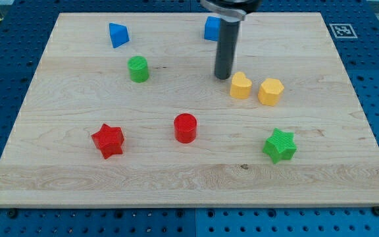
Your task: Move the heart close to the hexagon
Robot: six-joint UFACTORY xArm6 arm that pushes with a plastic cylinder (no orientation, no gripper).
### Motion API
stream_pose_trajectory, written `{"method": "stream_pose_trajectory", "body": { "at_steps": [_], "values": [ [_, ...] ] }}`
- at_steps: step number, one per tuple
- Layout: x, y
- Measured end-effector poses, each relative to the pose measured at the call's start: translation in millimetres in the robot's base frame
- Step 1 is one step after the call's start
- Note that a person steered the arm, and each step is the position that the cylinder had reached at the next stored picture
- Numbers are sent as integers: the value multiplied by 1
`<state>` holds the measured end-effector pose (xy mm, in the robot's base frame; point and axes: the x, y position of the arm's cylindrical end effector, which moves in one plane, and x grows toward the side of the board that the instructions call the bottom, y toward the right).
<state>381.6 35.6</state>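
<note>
The yellow heart point(240, 85) lies right of the board's centre, in its upper half. The yellow hexagon point(270, 91) lies just to its right, with a narrow gap between them. My tip point(223, 77) stands on the board just left of and slightly above the heart, close to it but apart. The dark rod rises from the tip to the view's top edge.
A blue cube point(212, 28) sits behind the rod near the top edge. A blue wedge-like block point(118, 34) is at the top left, a green cylinder point(137, 68) below it. A red star point(108, 140), a red cylinder point(185, 128) and a green star point(280, 145) lie across the lower half.
</note>
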Motion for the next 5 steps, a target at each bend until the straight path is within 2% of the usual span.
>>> {"method": "stream_pose_trajectory", "body": {
  "at_steps": [1,2,4,5],
  "values": [
    [3,-10],
    [13,30],
    [5,36],
    [27,36]
  ]
}}
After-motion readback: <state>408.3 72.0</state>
